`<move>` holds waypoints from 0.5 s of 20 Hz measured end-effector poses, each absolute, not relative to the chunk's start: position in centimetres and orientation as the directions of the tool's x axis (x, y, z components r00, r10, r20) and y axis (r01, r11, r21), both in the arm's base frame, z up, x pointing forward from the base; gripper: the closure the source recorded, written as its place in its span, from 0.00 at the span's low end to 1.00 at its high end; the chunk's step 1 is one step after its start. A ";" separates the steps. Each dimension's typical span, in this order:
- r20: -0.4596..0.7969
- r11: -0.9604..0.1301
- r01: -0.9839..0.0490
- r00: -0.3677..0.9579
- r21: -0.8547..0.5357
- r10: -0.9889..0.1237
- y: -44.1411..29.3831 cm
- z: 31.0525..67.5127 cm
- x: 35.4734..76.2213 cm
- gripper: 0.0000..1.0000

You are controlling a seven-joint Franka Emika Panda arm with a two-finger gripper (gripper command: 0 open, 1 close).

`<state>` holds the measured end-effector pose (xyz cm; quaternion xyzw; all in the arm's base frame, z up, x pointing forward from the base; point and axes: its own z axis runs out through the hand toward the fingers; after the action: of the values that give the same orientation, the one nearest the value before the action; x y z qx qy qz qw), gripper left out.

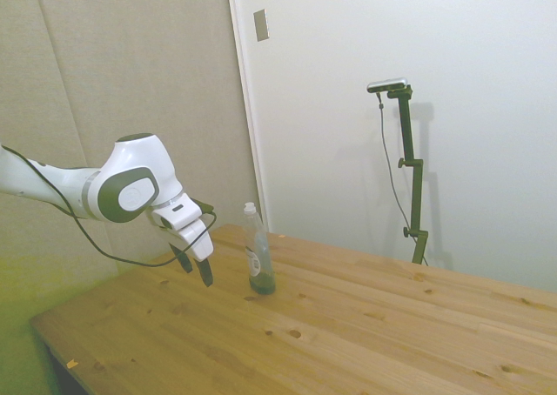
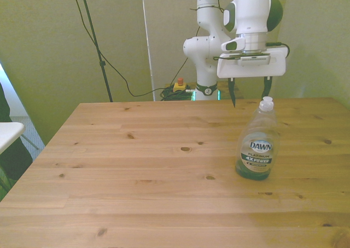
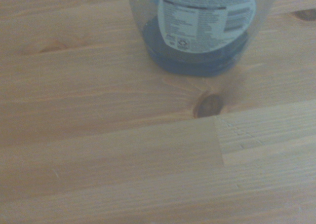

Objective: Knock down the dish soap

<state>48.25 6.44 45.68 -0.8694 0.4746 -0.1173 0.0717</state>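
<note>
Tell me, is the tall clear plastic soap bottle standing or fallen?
Standing. The tall clear plastic soap bottle is upright, white cap on top, its base on the wooden table.

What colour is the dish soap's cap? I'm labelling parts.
White, clearest in the front view on the dish soap.
</note>
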 end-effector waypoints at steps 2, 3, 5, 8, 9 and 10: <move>0.146 -0.531 -0.813 0.510 -0.239 -0.847 7.0 45.8 49.5 1.00; 0.153 -0.528 -0.815 0.506 -0.239 -0.849 7.1 45.9 50.2 1.00; 0.160 -0.522 -0.818 0.497 -0.241 -0.853 7.3 46.0 51.6 1.00; 0.173 -0.513 -0.825 0.484 -0.238 -0.858 7.0 46.0 53.4 1.00; 0.172 -0.509 -0.828 0.480 -0.236 -0.860 6.7 45.9 53.9 1.00; 0.169 -0.505 -0.831 0.476 -0.233 -0.863 6.4 45.8 54.3 1.00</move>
<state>54.32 6.44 45.85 -0.8571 0.4941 -0.1329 0.0594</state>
